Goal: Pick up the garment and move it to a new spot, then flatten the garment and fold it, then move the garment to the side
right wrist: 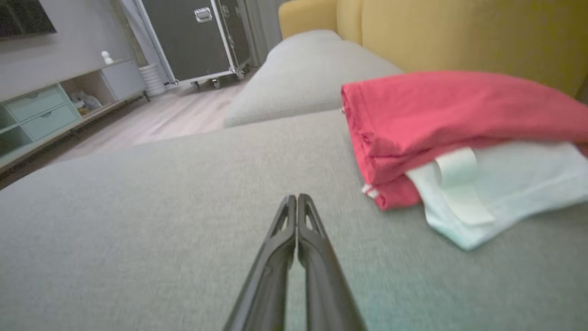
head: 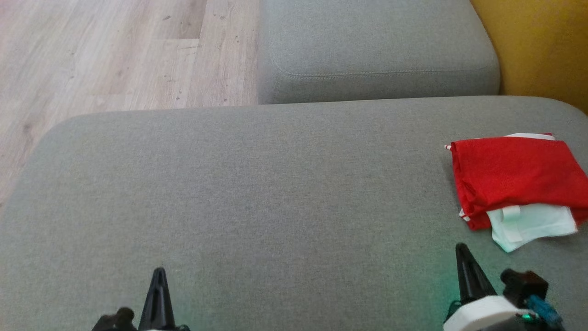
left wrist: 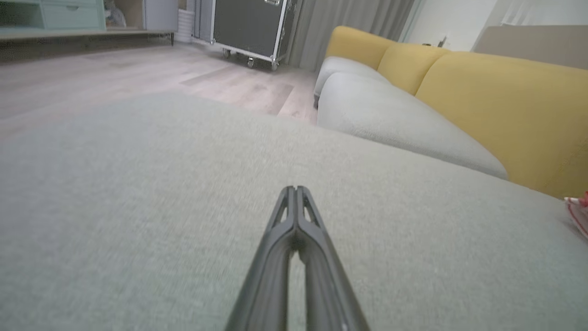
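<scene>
fold at risk from a stray swing

the folded red-and-white garment [head: 510, 179] lies at the right end of the grey sofa seat [head: 275, 184]. my right gripper [head: 460, 250] is near its white corner, and i judge a careless swing could snag that flap and spill the fold. my left gripper [head: 159, 272] is well apart. both have their fingers pressed together and hold nothing.
</scene>
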Tool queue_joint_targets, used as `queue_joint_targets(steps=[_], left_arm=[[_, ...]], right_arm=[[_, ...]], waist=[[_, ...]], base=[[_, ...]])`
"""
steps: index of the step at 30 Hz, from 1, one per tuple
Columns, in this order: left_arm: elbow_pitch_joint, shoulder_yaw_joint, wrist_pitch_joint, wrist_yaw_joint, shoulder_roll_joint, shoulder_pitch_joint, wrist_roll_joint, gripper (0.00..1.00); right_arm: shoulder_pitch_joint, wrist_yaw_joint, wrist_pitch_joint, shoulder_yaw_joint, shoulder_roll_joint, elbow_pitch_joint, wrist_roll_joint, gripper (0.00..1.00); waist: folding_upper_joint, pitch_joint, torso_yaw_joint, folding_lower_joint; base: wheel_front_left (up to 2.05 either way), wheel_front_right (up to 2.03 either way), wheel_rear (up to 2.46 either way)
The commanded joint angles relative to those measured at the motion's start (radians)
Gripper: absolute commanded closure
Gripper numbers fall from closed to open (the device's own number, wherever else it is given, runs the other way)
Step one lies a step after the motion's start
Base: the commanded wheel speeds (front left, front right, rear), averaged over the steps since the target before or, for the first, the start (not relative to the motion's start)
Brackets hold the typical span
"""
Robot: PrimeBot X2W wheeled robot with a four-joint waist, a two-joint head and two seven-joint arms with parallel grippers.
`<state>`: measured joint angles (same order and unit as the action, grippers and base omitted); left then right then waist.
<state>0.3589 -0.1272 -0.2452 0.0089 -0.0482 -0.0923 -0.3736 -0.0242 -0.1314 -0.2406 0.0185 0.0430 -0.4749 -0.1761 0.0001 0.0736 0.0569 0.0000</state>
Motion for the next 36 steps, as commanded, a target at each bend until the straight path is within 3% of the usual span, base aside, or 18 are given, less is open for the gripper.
queue_joint_targets(steps=[1, 36], left_arm=[[-0.029, 0.008, 0.009, -0.004, 0.000, 0.039, -0.028, 1.00], [-0.054, 0.072, 0.106, -0.042, 0.000, 0.083, -0.366, 1.00]], right_arm=[[0.043, 0.000, 0.009, -0.008, 0.001, 0.031, -0.034, 1.00], [0.065, 0.000, 0.103, -0.040, 0.003, 0.090, -0.427, 1.00]], waist=[[-0.0001, -0.001, -0.001, 0.0000], [-0.0001, -0.022, -0.017, 0.0000]], base=[[0.00, 0.00, 0.00], [0.00, 0.00, 0.00]])
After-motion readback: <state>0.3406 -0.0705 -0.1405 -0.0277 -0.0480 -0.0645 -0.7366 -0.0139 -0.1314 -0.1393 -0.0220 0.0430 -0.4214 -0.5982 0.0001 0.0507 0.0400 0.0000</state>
